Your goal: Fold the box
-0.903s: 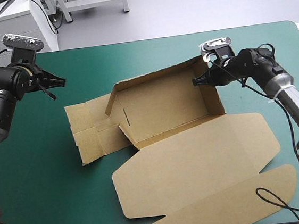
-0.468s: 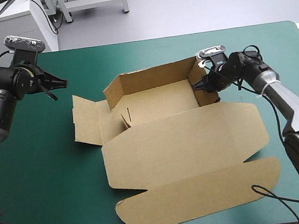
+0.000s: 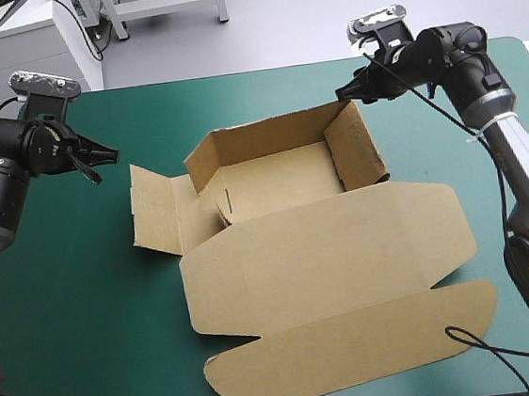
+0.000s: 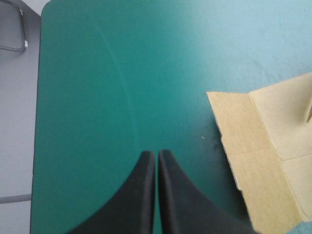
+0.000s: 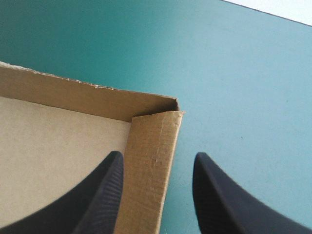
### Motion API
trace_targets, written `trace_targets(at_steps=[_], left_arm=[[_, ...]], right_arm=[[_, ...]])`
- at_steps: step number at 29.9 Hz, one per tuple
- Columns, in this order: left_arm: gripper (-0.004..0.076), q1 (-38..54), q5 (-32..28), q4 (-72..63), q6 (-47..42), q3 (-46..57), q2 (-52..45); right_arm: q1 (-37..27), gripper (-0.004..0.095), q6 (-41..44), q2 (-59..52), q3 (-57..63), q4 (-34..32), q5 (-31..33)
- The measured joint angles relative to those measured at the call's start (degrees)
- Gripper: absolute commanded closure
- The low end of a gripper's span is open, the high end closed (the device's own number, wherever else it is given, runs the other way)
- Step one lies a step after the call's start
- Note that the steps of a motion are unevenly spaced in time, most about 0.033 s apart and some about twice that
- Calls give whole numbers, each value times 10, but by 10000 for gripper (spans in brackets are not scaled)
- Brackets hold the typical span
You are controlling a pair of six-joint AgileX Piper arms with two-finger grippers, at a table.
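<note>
The brown box (image 3: 281, 173) sits mid-table as an open tray with back and right walls raised. Its lid (image 3: 327, 248) lies flat toward the near edge, the tuck flap (image 3: 356, 349) beyond it. A side flap (image 3: 152, 210) lies flat at the tray's left. My right gripper (image 3: 341, 93) hovers over the back right corner, open, and holds nothing. In its wrist view the right gripper (image 5: 158, 157) stands above the right wall (image 5: 151, 161). My left gripper (image 3: 109, 158) is shut and hangs left of the box, over the table. Its wrist view shows the left gripper (image 4: 156, 155) and the side flap (image 4: 263, 151) ahead.
The table's far edge (image 3: 232, 72) runs behind the box. Its left edge with a rounded corner (image 4: 41, 97) shows in the left wrist view. Teal-green cover (image 3: 68, 313) stretches between the box and the left edge.
Earlier the right gripper was at the right wall while the box slid left and its walls rose. It has since lifted back above the corner. The left arm hardly moved.
</note>
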Motion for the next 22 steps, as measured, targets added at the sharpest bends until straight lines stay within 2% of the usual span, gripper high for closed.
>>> trace_targets(at_steps=[6, 10, 22], left_arm=[[730, 0, 9, 0, 0, 0, 0], [731, 0, 9, 0, 0, 0, 0], [731, 0, 20, 0, 0, 0, 0]], right_arm=[[0, 481, 27, 8, -11, -39, 66], [0, 481, 30, 35, -11, -36, 100], [0, 496, 29, 131, -11, -14, 102]])
